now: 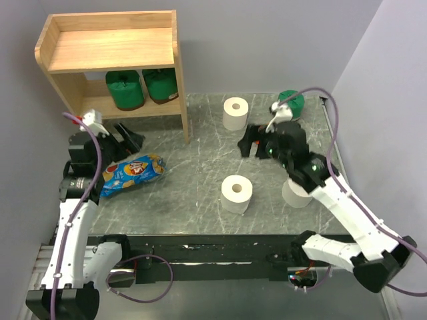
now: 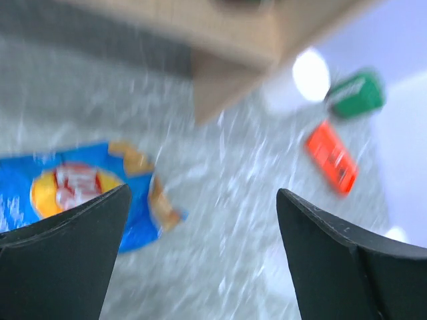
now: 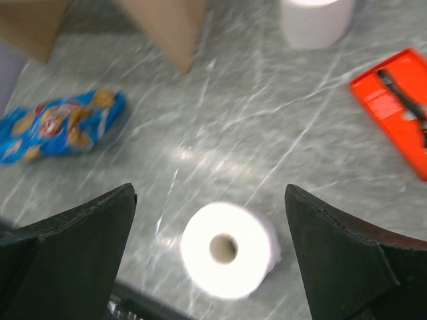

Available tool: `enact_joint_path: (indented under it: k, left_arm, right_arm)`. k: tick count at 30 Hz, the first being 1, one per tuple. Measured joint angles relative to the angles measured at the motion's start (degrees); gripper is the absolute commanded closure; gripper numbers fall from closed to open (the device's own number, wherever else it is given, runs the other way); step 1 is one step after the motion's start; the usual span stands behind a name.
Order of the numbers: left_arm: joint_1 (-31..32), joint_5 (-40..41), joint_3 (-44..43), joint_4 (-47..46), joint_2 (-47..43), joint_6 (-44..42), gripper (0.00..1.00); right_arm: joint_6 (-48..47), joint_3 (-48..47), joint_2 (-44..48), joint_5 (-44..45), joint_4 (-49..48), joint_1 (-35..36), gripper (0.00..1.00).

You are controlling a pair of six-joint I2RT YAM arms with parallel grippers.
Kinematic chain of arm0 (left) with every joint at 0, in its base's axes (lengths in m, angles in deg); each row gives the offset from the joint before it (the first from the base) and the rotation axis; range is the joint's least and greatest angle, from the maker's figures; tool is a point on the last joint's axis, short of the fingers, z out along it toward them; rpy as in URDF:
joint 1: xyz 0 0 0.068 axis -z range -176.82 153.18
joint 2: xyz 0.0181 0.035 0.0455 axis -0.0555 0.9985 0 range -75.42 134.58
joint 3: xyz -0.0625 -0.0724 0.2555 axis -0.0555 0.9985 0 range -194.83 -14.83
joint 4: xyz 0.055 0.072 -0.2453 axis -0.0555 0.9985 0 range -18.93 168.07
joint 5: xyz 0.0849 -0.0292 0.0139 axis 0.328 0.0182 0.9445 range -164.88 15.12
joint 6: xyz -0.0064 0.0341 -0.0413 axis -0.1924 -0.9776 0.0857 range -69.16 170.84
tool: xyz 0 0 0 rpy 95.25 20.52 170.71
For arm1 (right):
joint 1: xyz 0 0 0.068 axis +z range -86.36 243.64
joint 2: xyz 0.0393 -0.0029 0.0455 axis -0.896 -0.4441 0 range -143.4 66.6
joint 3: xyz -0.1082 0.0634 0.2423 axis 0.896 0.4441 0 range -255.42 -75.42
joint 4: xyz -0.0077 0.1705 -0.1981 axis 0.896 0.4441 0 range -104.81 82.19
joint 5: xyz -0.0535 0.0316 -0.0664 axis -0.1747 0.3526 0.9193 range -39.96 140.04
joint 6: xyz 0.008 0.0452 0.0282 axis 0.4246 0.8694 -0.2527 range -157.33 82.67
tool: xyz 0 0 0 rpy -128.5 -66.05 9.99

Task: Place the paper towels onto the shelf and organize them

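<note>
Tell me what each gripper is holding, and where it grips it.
Nothing. The left gripper and right gripper are both open and empty.

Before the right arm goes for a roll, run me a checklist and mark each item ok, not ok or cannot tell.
1. The right pincer is open and empty: ok.
2. The left pincer is open and empty: ok.
3. Room on the shelf: ok. Its top board is bare, and two green rolls sit on the lower tier.
4. The white roll ahead of the right pincer is upright and stands free: ok.
5. Every roll shelved: not ok. Other white rolls and one green roll are on the table.
6. The roll under the right arm is free to grab: cannot tell, the arm covers most of it.
</note>
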Motion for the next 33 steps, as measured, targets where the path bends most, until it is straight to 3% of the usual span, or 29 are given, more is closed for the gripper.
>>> enact_joint_path:
  k: [7,17,25,33]
  left_arm:
    - [0.04,-6.4,11.82,2.05,-5.35,-3.8,0.04]
    - [0.81,-7.82,12.26,1.11,-12.74,-4.24,0.04]
    - [1.81,-7.76,12.26,0.59,-14.43,-4.24,0.04]
    - [2.43,-7.74,12.26,0.57,-13.73,-4.26,0.04]
  right_arm:
    - [0.13,-5.62,-9.92,1.11,-3.43,-17.7,0.0]
    - [3.8,-24.13,-37.31,-2.38,-4.31,-37.44,0.02]
    - [6.14,-46.86,-60.04,-5.29,-0.76,-44.11,0.02]
    - [6.8,-53.59,-69.72,-10.14,-1.14,-46.25,0.03]
